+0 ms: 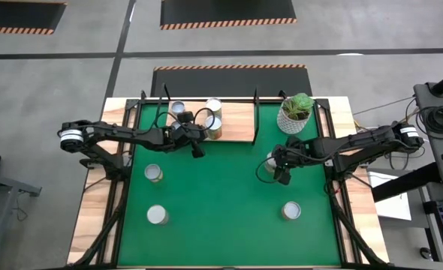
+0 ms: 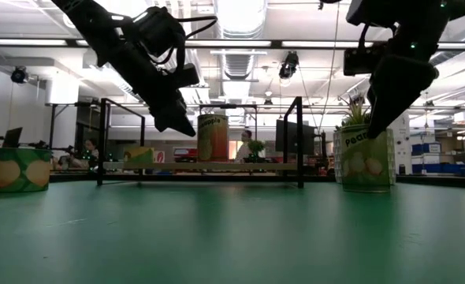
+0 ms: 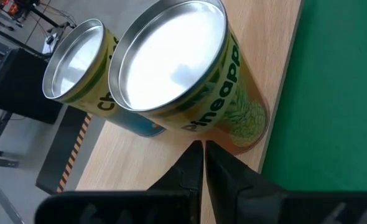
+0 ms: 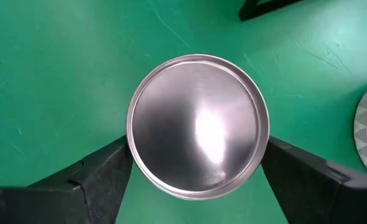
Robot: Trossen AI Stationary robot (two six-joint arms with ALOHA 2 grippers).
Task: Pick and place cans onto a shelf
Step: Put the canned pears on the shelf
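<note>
The light-wood shelf (image 1: 236, 124) stands at the mat's far edge, with four cans (image 1: 214, 106) upright on it. My left gripper (image 1: 197, 147) hangs shut and empty just off the shelf's near edge, in front of a pineapple can (image 3: 190, 74). Its shut fingertips show in the left wrist view (image 3: 203, 155). My right gripper (image 4: 198, 180) is open and points down, one finger on either side of the silver top of a can (image 4: 198, 126). That can stands upright on the green mat (image 1: 269, 163). In the low view the fingertips (image 2: 372, 126) reach only to this can's top (image 2: 366, 162).
More cans stand on the green mat at left (image 1: 153, 173), near left (image 1: 158, 215) and near right (image 1: 291, 211). A white pot with a green plant (image 1: 295, 114) stands at the far right, beside the shelf's black end frame (image 1: 256, 112). Bare mat lies in the middle.
</note>
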